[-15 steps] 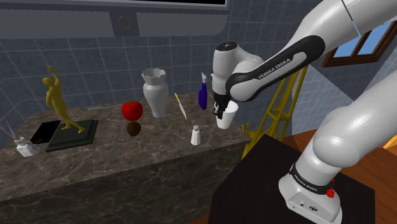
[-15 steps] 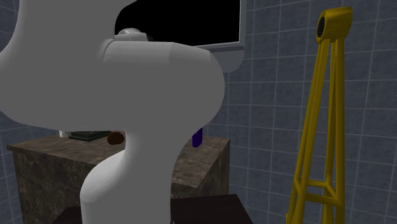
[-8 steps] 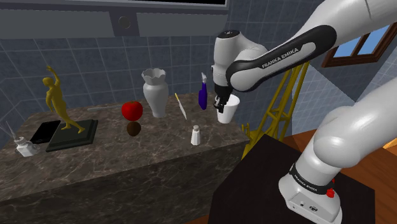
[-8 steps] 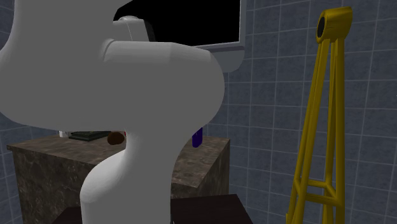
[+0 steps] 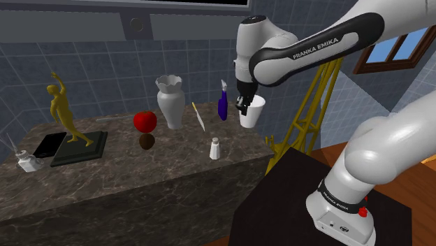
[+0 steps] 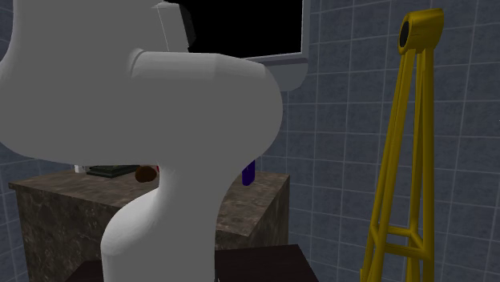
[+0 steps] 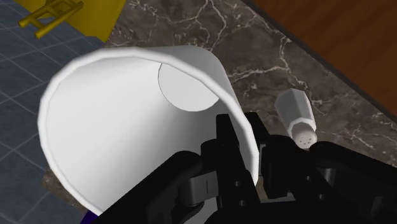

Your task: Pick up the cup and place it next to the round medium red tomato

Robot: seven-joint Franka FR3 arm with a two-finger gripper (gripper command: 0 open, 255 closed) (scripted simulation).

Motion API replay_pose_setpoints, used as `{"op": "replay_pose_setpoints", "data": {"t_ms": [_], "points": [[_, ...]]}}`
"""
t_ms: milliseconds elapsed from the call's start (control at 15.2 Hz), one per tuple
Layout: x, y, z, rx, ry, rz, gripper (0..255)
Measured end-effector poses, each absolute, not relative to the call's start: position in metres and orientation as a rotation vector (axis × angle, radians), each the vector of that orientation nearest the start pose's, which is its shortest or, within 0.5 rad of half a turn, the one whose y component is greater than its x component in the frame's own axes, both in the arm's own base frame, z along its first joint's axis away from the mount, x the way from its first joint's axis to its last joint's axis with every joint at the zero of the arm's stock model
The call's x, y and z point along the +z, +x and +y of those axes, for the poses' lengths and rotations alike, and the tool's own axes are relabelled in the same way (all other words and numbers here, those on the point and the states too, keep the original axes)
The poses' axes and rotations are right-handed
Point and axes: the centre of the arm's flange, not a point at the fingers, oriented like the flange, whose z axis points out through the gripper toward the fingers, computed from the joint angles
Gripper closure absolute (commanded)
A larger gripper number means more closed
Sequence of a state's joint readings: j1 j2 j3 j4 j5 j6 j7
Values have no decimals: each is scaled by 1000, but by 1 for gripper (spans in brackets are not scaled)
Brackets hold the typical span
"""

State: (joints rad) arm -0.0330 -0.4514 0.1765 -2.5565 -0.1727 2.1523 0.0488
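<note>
Above the shoulder view's right end of the table, my fingers are clamped on the white cup, which hangs clear of the marble top.

1. Grasp. In the wrist view one of my fingers sits inside the cup and the other outside, with the cup's wall pinched between them near the rim. The cup is tilted, so its mouth and flat white bottom face the wrist camera.

2. Cup position. In the shoulder view the cup is just right of the purple bottle and above and to the right of the small white shaker. The shaker stands on the marble just beside my outer finger in the wrist view.

3. Target position. The red tomato is well apart from the cup, toward the shoulder view's left. A white vase stands between them, just beside the tomato. A dark brown round item lies directly below the tomato in the picture (I cannot tell whether they touch).

4. Other items. A gold statue on a dark base stands further left. In the second exterior view my white arm covers most of the table, with a yellow frame at that view's right.
</note>
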Motion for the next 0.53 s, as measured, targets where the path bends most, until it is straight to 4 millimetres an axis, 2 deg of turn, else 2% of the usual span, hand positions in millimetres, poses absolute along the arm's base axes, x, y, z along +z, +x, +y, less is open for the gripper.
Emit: {"op": "replay_pose_setpoints", "data": {"t_ms": [330, 528], "points": [[449, 399, 52, -95, -3347, -287, 255], [452, 421, 65, -95, -3347, -288, 255]]}}
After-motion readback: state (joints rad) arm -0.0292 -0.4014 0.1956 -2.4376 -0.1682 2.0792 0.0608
